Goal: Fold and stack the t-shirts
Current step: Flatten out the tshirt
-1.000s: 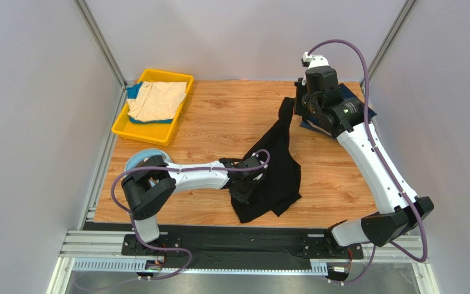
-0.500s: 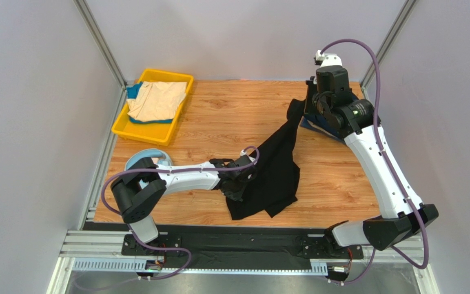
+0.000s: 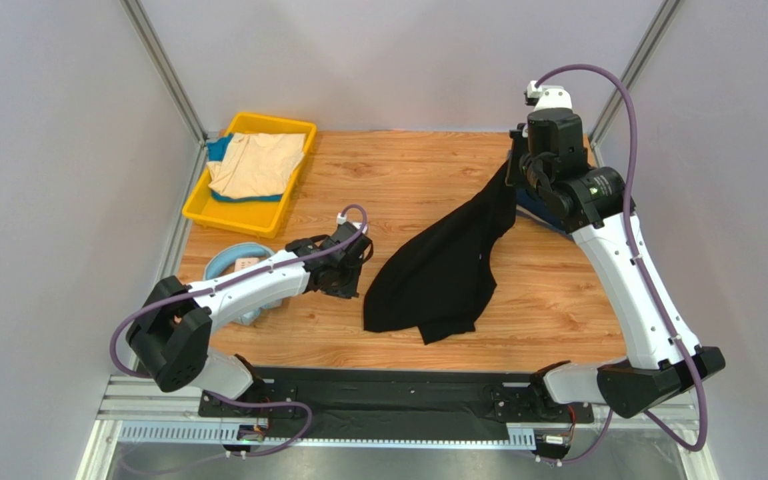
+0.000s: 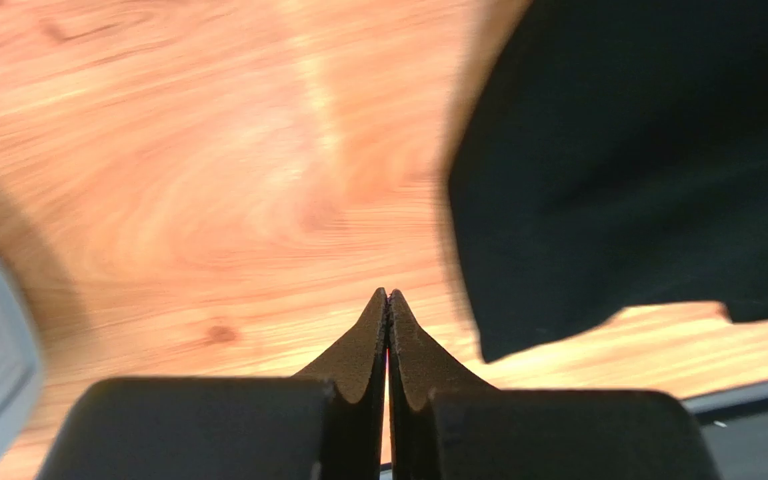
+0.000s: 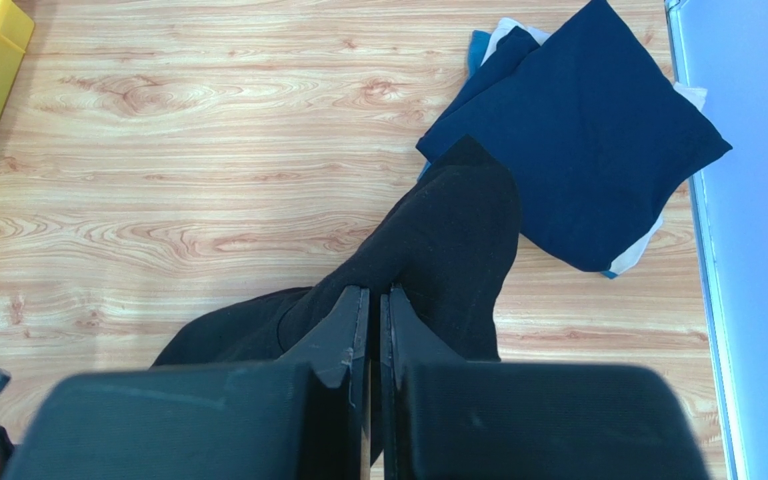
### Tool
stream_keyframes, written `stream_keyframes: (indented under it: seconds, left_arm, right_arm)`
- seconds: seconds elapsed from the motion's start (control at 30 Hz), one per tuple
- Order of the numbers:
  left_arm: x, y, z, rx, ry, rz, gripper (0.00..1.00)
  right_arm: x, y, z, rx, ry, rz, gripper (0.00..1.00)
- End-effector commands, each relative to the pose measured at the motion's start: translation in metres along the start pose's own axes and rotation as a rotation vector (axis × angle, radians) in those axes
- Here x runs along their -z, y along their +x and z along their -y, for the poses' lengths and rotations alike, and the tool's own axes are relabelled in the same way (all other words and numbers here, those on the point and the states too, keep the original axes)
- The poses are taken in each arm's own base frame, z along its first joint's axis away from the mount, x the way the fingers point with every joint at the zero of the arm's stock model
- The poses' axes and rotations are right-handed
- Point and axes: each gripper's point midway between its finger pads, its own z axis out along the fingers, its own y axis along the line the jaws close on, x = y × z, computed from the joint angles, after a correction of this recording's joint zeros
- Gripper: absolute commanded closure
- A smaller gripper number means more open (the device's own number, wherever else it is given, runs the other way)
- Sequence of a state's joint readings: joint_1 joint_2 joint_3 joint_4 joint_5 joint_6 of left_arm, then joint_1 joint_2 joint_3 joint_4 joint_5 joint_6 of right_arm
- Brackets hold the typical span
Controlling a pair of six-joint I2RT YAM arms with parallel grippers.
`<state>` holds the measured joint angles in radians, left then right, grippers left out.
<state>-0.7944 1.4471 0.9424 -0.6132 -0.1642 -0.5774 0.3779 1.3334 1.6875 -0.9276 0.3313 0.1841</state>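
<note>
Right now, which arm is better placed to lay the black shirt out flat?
Probably right: the right gripper is shut on the black t-shirt, one end raised; the left gripper is shut, empty, beside it.

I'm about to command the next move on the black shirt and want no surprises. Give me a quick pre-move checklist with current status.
1. Right gripper holding the black t-shirt: ok, shut on the cloth, one end lifted.
2. Left gripper free: ok, shut, empty, beside the shirt's edge, not touching.
3. Shirt spread flat: not ok, bunched and twisted.
4. Lifted cloth clear of the navy stack: cannot tell, they overlap in view.
5. Headphones clear of the left arm: cannot tell, the arm passes over them.
</note>
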Motion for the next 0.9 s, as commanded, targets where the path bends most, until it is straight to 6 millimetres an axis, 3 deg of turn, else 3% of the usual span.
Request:
stream_keyframes:
  seconds: [0.0, 0.07, 0.1, 0.13, 0.17, 0.23, 0.3, 0.33, 0.47, 0.6, 0.67, 0.87]
  left_arm:
    - [0.017, -0.014, -0.003, -0.040, 0.009, 0.016, 1.00]
    - [0.029, -0.020, 0.019, -0.052, 0.112, 0.019, 0.94]
    - [0.033, -0.023, 0.026, -0.062, 0.131, 0.030, 0.81]
    - [0.037, -0.025, 0.033, -0.087, 0.143, 0.042, 0.76]
    - [0.045, -0.029, 0.050, -0.135, 0.161, 0.074, 0.65]
    - [0.052, -0.022, 0.078, -0.227, 0.194, 0.078, 0.56]
    - [0.059, -0.021, 0.105, -0.262, 0.253, 0.080, 0.55]
    - [0.052, -0.009, 0.119, -0.292, 0.265, 0.044, 0.55]
    - [0.036, 0.003, 0.151, -0.354, 0.281, -0.005, 0.55]
    - [0.016, 0.011, 0.172, -0.427, 0.270, -0.042, 0.47]
    - [0.016, 0.010, 0.183, -0.467, 0.281, -0.044, 0.43]
    - [0.000, 0.020, 0.199, -0.502, 0.286, -0.088, 0.42]
  right_arm:
    - [0.019, -0.029, 0.008, -0.018, 0.008, 0.100, 1.00]
    - [0.018, -0.026, 0.008, -0.017, 0.015, 0.094, 1.00]
    - [0.016, -0.025, 0.008, -0.017, 0.019, 0.089, 1.00]
    - [0.013, -0.022, 0.008, -0.015, 0.023, 0.081, 1.00]
    - [0.011, -0.020, 0.009, -0.015, 0.028, 0.074, 1.00]
    - [0.005, -0.015, 0.009, -0.013, 0.034, 0.058, 1.00]
    - [0.001, -0.011, 0.008, -0.013, 0.034, 0.044, 1.00]
    - [-0.002, -0.009, 0.007, -0.016, 0.032, 0.038, 1.00]
    - [-0.006, -0.005, 0.004, -0.018, 0.019, 0.030, 1.00]
    - [-0.011, 0.000, 0.006, -0.012, 0.022, 0.016, 1.00]
    - [-0.013, 0.001, 0.006, -0.018, 0.021, 0.012, 1.00]
    - [-0.015, 0.004, 0.009, -0.034, 0.013, 0.006, 1.00]
